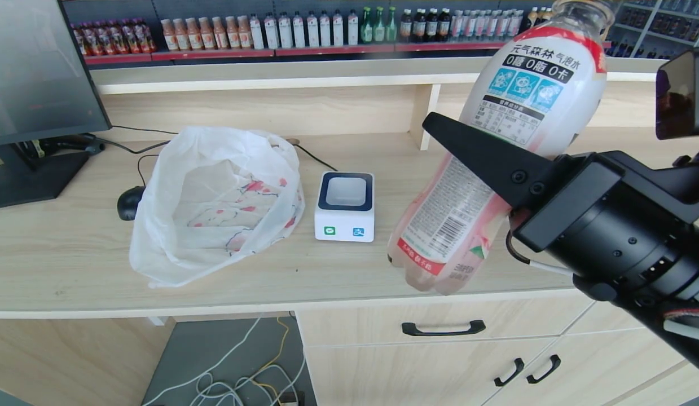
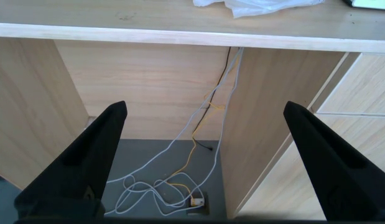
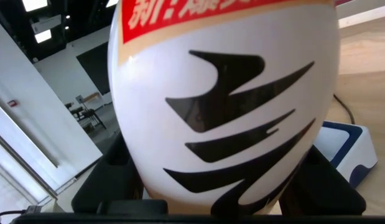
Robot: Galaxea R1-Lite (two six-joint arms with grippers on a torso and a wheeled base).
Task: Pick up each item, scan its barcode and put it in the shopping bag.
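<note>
My right gripper point(image 1: 504, 169) is shut on a pink drink bottle point(image 1: 484, 158), held tilted above the counter's front right, to the right of the scanner, its barcode facing the camera near the lower end. The bottle's label point(image 3: 226, 99) fills the right wrist view between the fingers. The white barcode scanner point(image 1: 345, 207) sits mid-counter, its corner point(image 3: 351, 149) visible past the bottle. A white plastic shopping bag point(image 1: 219, 203) lies open left of the scanner with nothing seen inside. My left gripper point(image 2: 204, 162) is open, hanging below the counter edge, nothing between its fingers.
A monitor point(image 1: 39, 73) stands at the counter's far left, a black mouse point(image 1: 129, 202) beside the bag. Cables point(image 2: 180, 180) lie on the floor under the counter. Drawers point(image 1: 439, 332) sit below the front edge. Shelves of bottles point(image 1: 326, 28) line the back wall.
</note>
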